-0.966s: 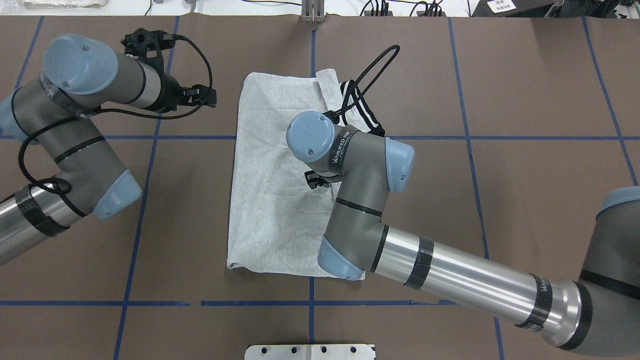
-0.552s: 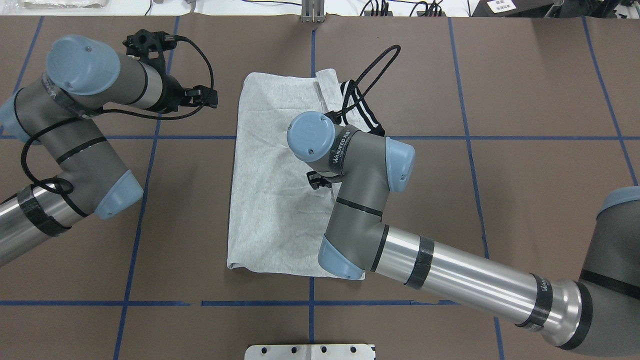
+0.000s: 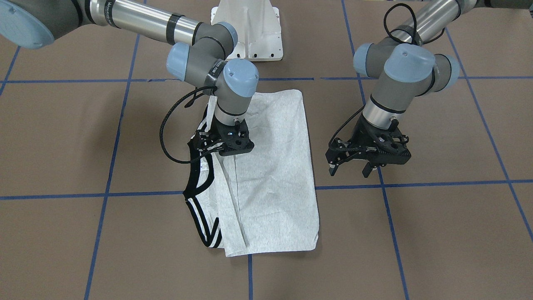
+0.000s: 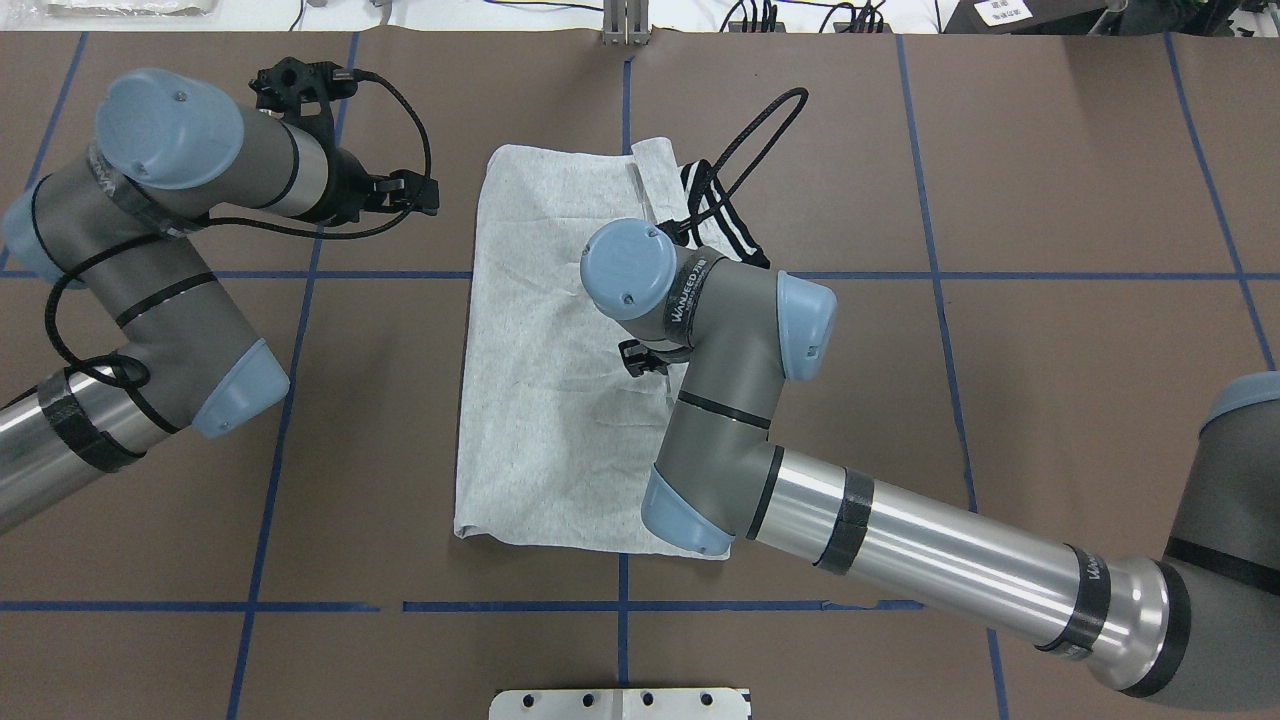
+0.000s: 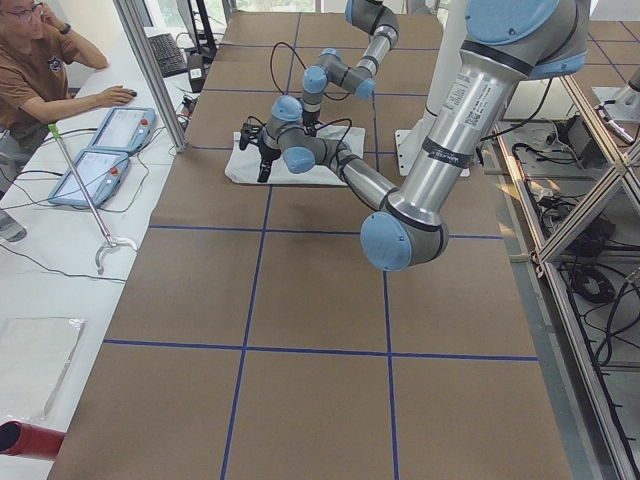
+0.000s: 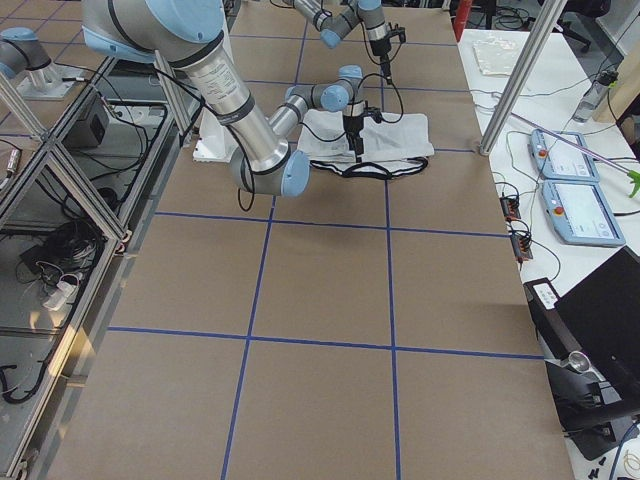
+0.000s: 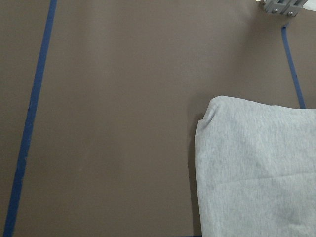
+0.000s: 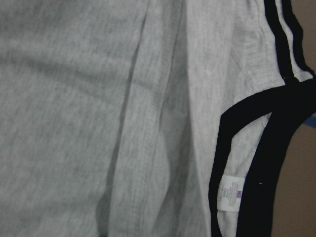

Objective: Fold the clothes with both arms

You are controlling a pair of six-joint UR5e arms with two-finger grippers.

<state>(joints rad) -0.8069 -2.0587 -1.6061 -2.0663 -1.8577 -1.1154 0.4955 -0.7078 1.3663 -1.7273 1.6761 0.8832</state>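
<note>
Hovering over the T-shirt (image 4: 540, 420) by its black collar (image 3: 191, 192), the right gripper (image 3: 227, 146) hides its jaws — state unclear; it lies on the table (image 4: 900, 450), long axis running away from the robot; the left gripper (image 3: 349, 170) — jaws apart — hangs beside the opposite long edge.

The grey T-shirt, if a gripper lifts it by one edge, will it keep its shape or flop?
Probably floppy: the T-shirt lies flat with soft wrinkles and folded layers. Likely light: thin fabric. Its layers may slide apart when lifted.
</note>
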